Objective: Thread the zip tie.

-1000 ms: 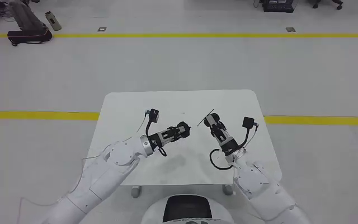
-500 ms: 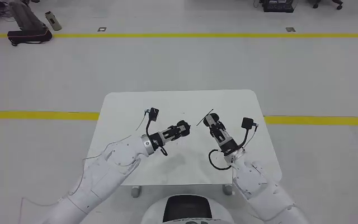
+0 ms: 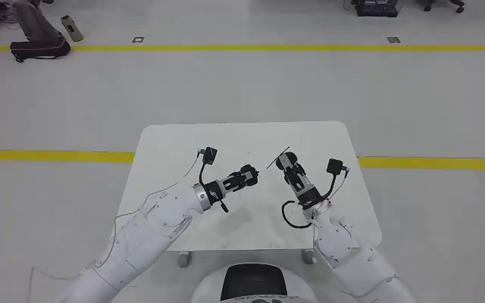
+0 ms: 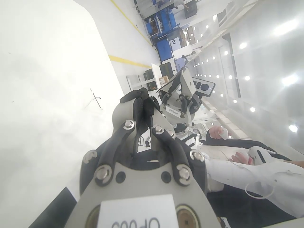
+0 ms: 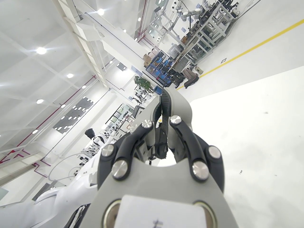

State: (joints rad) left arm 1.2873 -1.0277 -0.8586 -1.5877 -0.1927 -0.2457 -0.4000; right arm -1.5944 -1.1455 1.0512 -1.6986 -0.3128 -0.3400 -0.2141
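Observation:
A thin black zip tie (image 3: pixel 273 163) sticks out slantwise from my right gripper (image 3: pixel 285 160), which is shut on it above the middle of the white table (image 3: pixel 227 140). In the left wrist view the same zip tie (image 4: pixel 175 83) crosses the right gripper's fingertips (image 4: pixel 184 85), and a small dark mark shows on the table (image 4: pixel 47 48). My left gripper (image 3: pixel 249 175) hovers a short gap to the left of the tie, shut, with a small black piece seen at the tips of its black pads (image 4: pixel 142 100). The right gripper (image 5: pixel 166 96) has its pads pressed together; the tie itself is hard to make out there.
Both grippers hang above the table's centre, tips facing each other. The table's rounded far edge (image 3: pixel 242 124) borders open floor with a yellow line (image 3: pixel 68 156). A dark bag (image 3: pixel 34 42) lies far off on the floor.
The left forearm has shifted slightly; both grippers stay nearly in place, and the right one keeps its hold on the zip tie.

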